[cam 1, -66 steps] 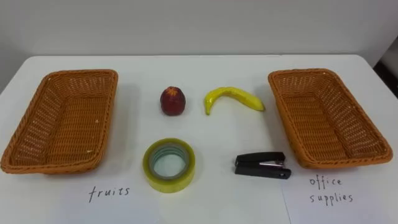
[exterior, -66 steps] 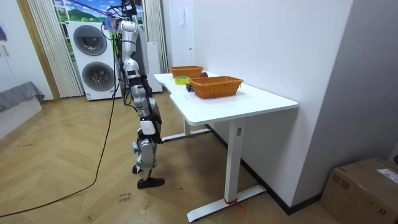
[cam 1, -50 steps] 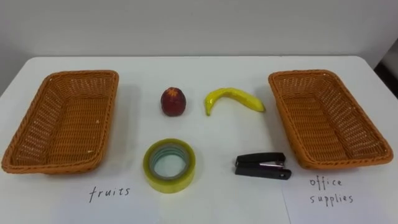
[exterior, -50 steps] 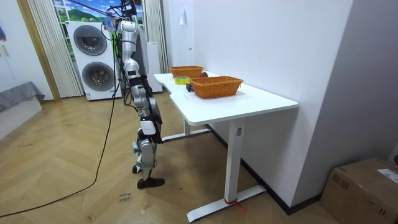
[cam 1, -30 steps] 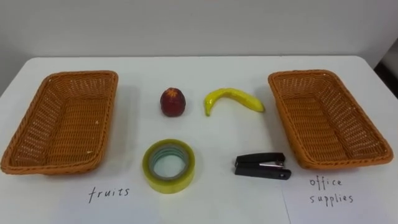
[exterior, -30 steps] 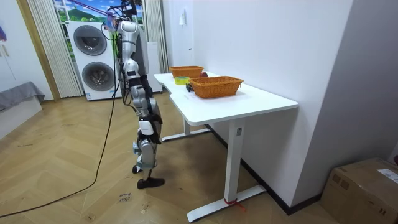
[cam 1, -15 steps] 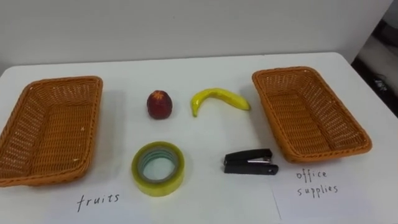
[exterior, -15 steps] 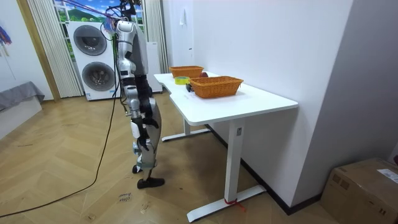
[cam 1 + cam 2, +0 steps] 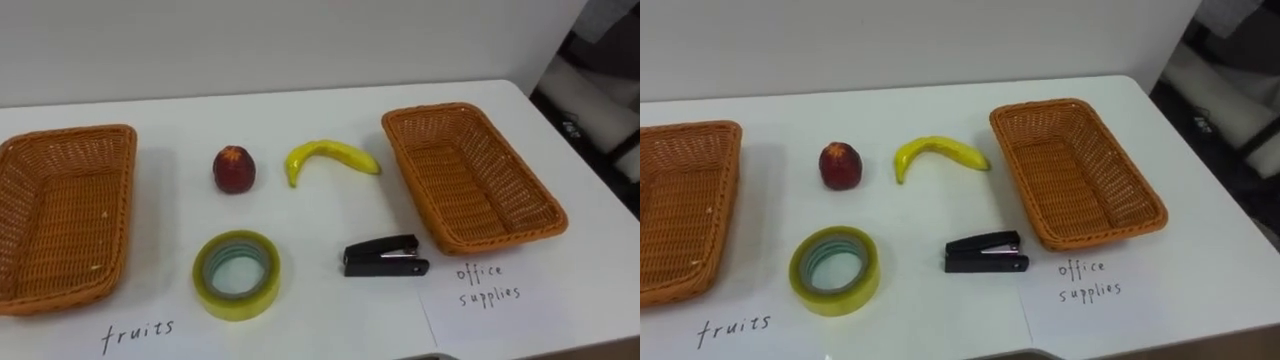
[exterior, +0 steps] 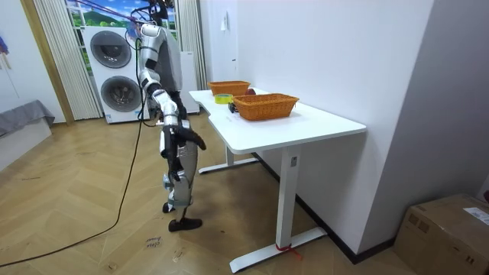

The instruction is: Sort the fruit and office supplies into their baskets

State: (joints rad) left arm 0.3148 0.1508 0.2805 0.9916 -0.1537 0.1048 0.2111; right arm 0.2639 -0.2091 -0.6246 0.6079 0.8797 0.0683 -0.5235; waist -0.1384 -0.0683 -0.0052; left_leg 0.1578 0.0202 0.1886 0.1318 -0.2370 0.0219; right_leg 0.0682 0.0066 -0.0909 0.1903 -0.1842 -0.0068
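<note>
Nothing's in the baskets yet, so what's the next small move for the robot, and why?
Probably reach the right hand forward over the stapler to grasp it. In the room view that arm is lifted toward the table edge, and the stapler lies just beside the right basket. The red fruit, banana and tape roll also lie unsorted.

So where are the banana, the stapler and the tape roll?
banana [image 9: 335,153], left eye view, middle of its curve.
stapler [image 9: 385,255], left eye view, middle of its black body.
tape roll [image 9: 236,303], left eye view, its near yellow wall.
</note>
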